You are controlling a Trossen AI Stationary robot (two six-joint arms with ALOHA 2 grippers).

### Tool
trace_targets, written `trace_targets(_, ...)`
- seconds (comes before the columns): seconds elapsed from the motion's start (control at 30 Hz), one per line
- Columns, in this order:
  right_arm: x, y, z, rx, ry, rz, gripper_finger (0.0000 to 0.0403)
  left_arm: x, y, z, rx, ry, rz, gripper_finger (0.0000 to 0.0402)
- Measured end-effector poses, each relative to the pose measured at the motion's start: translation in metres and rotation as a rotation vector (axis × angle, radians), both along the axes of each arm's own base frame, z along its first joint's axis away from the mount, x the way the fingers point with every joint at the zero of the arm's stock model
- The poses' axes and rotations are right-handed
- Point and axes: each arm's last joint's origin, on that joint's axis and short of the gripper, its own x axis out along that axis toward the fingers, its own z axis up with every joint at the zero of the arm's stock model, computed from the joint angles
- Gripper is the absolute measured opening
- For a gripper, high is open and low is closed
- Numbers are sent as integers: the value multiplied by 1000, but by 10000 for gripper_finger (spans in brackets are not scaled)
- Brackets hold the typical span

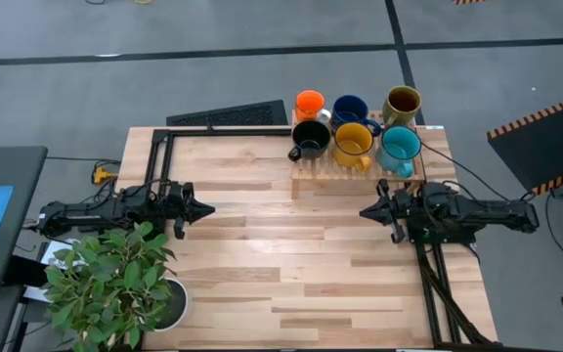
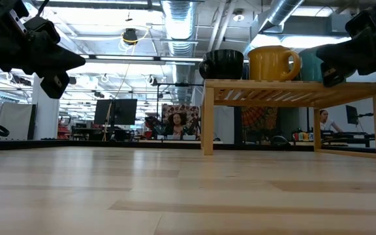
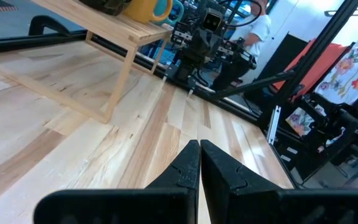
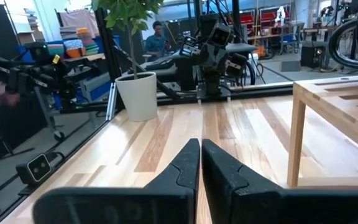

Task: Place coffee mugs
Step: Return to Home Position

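Six glossy mugs stand upright on a low wooden rack (image 1: 306, 178) at the table's far right: orange (image 1: 309, 102), dark blue (image 1: 350, 108), olive-brown (image 1: 402, 101), black (image 1: 311, 138), yellow (image 1: 353, 144) and teal (image 1: 399, 149). The low view shows the black mug (image 2: 222, 64), the yellow mug (image 2: 273, 62) and part of the teal mug (image 2: 309, 65) on the rack top. My left gripper (image 1: 207, 207) hovers shut over the table's left middle, holding nothing. My right gripper (image 1: 366, 210) hovers shut just near of the rack, also holding nothing. Each points toward the other.
A potted plant in a white pot (image 1: 115, 279) stands at the table's near left corner, close to my left arm. A black keyboard (image 1: 228, 115) lies beyond the far edge. Bare wood (image 1: 291, 254) spans the middle between the grippers. People show in the room behind.
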Motion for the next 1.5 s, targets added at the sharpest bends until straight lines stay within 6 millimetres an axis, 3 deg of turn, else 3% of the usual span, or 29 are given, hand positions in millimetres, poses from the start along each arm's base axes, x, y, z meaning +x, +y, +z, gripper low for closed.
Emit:
trace_targets(0.6,0,0,-1,3,8,0,47,0,-1,0,7,-4,-5,0)
trace_targets(0.8,0,0,-1,4,9,0,47,0,0,0,389,13,5,0)
trace_targets(0.9,0,0,-1,4,9,0,47,0,0,0,470,17,8,0)
trace_targets(1.5,0,0,-2,1,9,0,47,1,0,-2,415,61,0,0)
